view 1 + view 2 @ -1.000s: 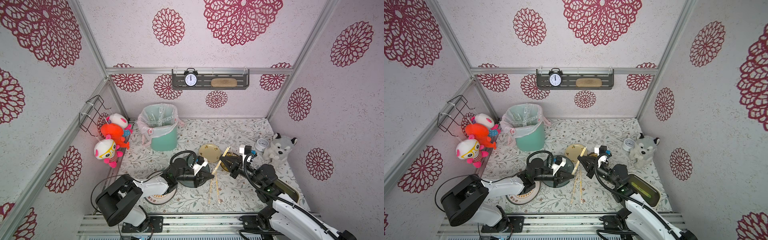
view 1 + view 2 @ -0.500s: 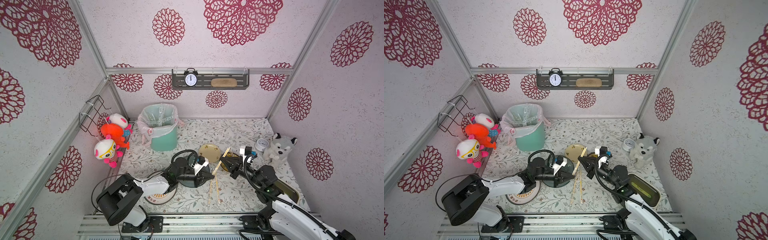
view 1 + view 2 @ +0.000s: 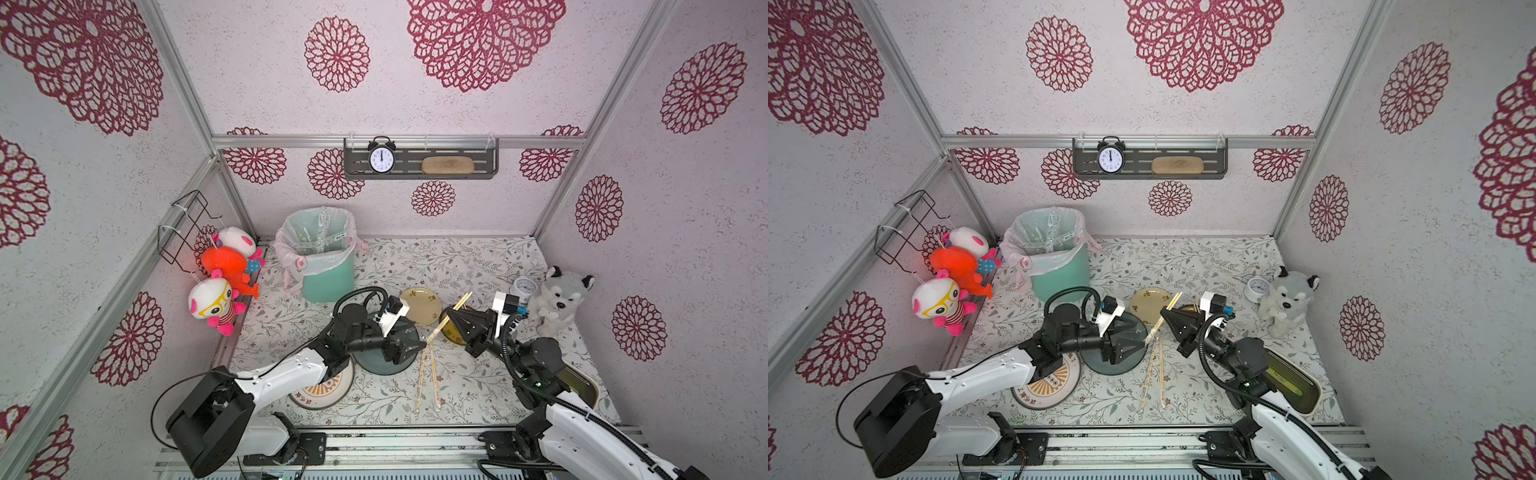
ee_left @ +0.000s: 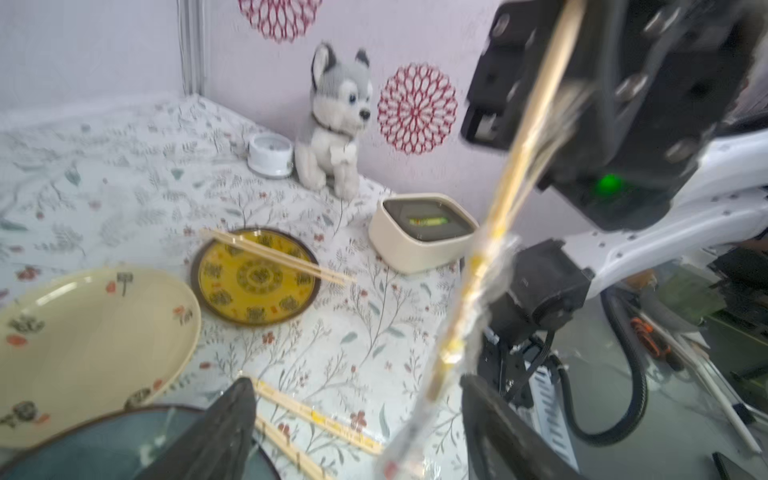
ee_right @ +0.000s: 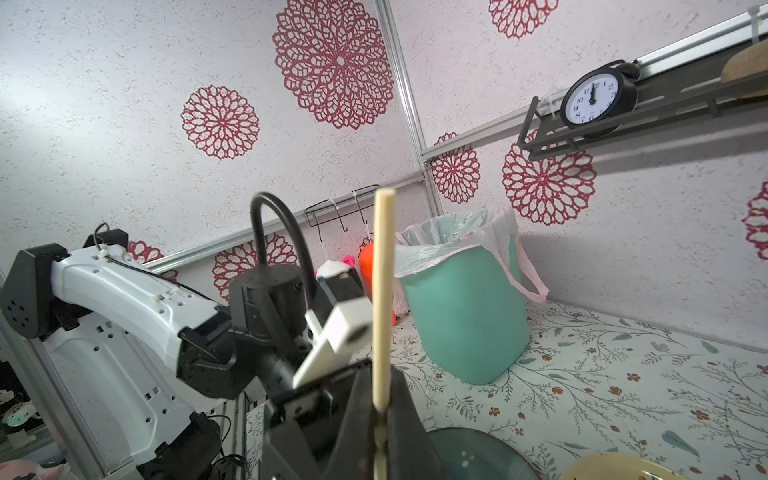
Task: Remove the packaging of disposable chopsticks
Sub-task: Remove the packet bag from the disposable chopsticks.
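My right gripper (image 3: pixel 451 314) (image 3: pixel 1165 314) (image 5: pixel 381 411) is shut on a pair of disposable chopsticks (image 3: pixel 457 305) (image 5: pixel 383 291), held slanting above the plates. The packaging (image 4: pixel 478 299), a clear crinkly sleeve, still covers their lower part and hangs past the stick ends. That loose end lies between the fingers of my left gripper (image 3: pixel 419 345) (image 3: pixel 1140 343) (image 4: pixel 357 382), which is open and not touching it. Two more wrapped pairs (image 3: pixel 428 376) (image 4: pixel 320 417) lie on the table below. A bare pair (image 4: pixel 274 253) rests across a yellow plate (image 4: pixel 249 307).
A cream plate (image 3: pixel 422 305) and a dark blue plate (image 3: pixel 386 370) sit under the grippers, and a patterned plate (image 3: pixel 320 392) lies under the left arm. A lined green bin (image 3: pixel 328 282) with used sleeves stands behind. A plush husky (image 3: pixel 561 299), a small clock (image 3: pixel 521 286) and a cream box (image 3: pixel 579 382) are at the right.
My left gripper has opened and let go of the sleeve end it was pinching. The right gripper keeps its hold; both arms have barely shifted.
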{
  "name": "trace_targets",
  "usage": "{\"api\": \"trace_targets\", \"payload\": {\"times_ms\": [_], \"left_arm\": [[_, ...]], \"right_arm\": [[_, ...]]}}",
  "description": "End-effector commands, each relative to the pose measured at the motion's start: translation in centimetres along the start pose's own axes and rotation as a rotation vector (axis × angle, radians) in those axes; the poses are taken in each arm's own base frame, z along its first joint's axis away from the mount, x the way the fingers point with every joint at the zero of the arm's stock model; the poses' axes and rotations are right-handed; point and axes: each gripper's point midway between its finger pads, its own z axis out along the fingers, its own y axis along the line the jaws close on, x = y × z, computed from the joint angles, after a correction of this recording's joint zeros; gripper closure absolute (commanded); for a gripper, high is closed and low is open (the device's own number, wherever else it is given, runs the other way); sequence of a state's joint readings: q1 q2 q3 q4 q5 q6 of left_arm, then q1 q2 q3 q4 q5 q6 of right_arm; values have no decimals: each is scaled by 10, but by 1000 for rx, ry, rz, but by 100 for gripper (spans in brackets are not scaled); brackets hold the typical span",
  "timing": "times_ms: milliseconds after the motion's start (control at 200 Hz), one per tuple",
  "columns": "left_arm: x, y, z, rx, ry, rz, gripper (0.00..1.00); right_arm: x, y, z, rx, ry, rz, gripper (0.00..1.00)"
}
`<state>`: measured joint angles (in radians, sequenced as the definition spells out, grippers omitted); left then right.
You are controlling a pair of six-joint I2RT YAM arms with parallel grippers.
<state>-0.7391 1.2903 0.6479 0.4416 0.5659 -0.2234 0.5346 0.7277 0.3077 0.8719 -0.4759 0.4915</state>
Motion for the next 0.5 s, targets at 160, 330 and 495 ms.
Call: {"api": "trace_targets", "payload": {"times_ms": [160, 330, 495], "left_arm": [[-42, -8, 23, 62, 15, 65, 5], [-27, -25, 40, 166, 63, 70, 13], [-21, -28, 49, 198, 78, 59, 23]], "right_arm": [[-14, 14, -7, -50, -68, -24, 100], [-16, 12, -10, -31, -83, -32, 100], [-15, 13, -9, -40, -75, -32, 100]]}}
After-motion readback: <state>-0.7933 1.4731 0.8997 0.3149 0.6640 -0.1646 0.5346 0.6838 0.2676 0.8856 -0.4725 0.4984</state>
